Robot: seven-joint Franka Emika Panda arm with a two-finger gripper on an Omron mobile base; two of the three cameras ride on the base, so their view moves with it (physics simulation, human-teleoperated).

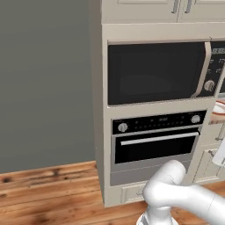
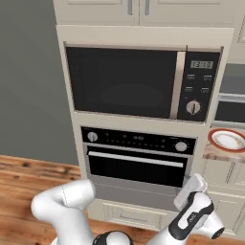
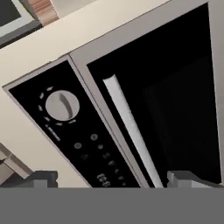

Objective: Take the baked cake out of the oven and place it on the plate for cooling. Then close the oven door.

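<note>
The oven (image 2: 138, 165) sits in the cabinet column under the microwave, with a black control strip and two silver knobs (image 3: 62, 105). The oven door (image 1: 154, 149) stands shut, its silver bar handle (image 3: 130, 133) lying across the dark glass. The cake is hidden. On the counter to the right of the column rests the red-rimmed plate (image 2: 228, 139), with nothing on it. My gripper (image 3: 114, 179) is open with nothing between its fingers, and it hangs a short way in front of the oven's right end (image 2: 194, 185), facing the right knob and the handle's end.
A large black microwave (image 2: 129, 83) fills the cabinet above the oven. Drawers (image 2: 129, 215) lie below the oven, over a wooden floor (image 1: 44, 193). A grey wall (image 1: 44, 79) is to the left. Counter cabinets (image 2: 225, 191) stand to the right.
</note>
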